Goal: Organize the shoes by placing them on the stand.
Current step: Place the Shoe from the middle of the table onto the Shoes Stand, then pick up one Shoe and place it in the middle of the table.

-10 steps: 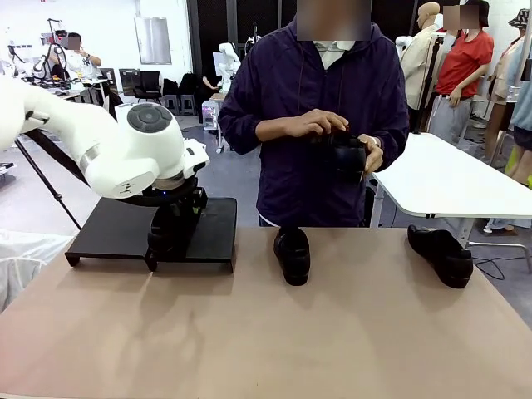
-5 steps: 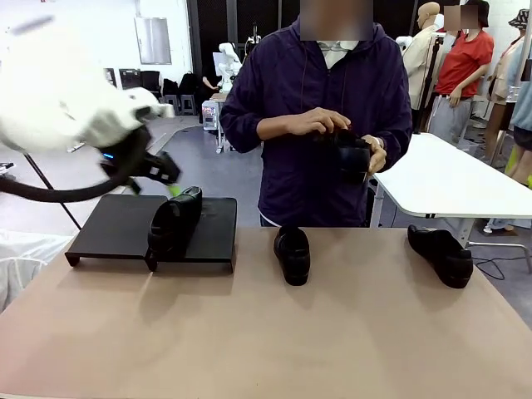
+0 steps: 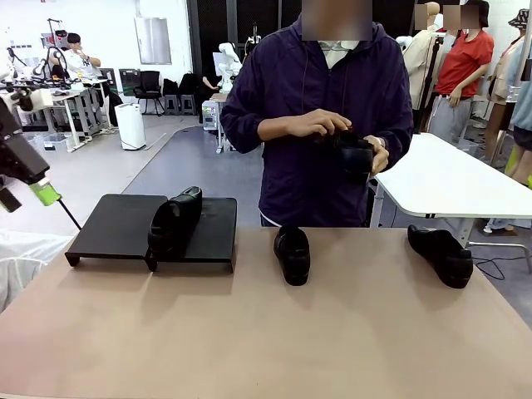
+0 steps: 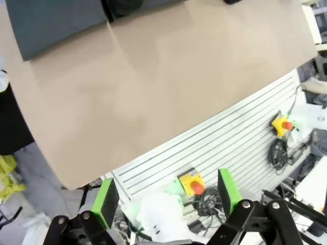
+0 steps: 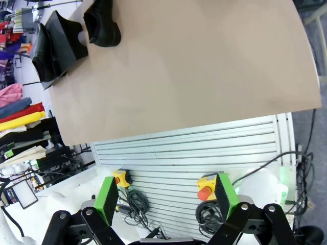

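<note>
One black glossy shoe (image 3: 174, 220) lies on the low black stand (image 3: 108, 229), at its right half. A second shoe (image 3: 292, 253) rests mid-table, and a third (image 3: 440, 253) sits toward the right edge, also seen in the right wrist view as a shoe (image 5: 100, 23). At chest height, the person's hands hold a fourth shoe (image 3: 349, 154). My left gripper (image 3: 27, 196) hangs at the far left, apart from the stand, and the left wrist view shows it (image 4: 167, 196) open and empty. Off the table's near side, my right gripper (image 5: 166, 195) is open with nothing between its fingers.
The brown table (image 3: 266, 332) is bare in front of the shoes. A white table (image 3: 449, 179) stands behind at the right. Below the near table edge is a slatted panel (image 4: 214, 143) with yellow emergency-stop boxes (image 4: 191, 182) and cables.
My left gripper has let go of the shoe on the stand and pulled up and away to the far left. The shoe stays where it was set; the person's hands have not moved.
</note>
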You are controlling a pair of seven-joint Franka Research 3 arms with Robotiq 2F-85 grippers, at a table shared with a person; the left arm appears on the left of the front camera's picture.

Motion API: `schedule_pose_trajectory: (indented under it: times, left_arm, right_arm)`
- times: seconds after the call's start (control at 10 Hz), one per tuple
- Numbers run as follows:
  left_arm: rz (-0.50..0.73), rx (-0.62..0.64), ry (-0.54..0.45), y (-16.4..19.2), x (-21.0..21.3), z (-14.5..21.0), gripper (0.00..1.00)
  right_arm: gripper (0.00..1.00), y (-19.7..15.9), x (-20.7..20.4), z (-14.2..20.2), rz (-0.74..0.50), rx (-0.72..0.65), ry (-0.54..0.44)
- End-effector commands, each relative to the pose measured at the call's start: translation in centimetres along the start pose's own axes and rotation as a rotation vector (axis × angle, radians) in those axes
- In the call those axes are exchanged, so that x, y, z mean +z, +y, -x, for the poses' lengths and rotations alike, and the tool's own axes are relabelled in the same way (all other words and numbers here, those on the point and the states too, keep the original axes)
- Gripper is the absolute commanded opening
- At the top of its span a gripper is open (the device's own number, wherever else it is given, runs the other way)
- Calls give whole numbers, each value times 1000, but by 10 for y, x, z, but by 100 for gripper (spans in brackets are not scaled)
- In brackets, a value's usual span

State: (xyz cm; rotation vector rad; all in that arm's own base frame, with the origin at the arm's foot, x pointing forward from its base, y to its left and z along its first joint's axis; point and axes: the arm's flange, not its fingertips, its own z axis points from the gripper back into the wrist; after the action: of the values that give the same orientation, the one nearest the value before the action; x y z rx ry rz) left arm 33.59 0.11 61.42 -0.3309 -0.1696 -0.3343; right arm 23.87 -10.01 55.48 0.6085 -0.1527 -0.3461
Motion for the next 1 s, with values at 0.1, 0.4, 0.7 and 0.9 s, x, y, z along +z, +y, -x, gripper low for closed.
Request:
schedule_pose_trajectory:
  times: [0.1,0.4,0.7,0.9]
  left_arm:
    - [-8,8,-24,-9,6,-3,100]
    - [-8,8,-24,-9,6,-3,100]
    - [-8,8,-24,-9,6,-3,100]
    - [-8,8,-24,-9,6,-3,100]
  right_arm:
    - [100,1,1,0,-26,14,1]
    - [100,1,1,0,-26,14,1]
    - [100,1,1,0,-26,14,1]
    - [100,1,1,0,-26,14,1]
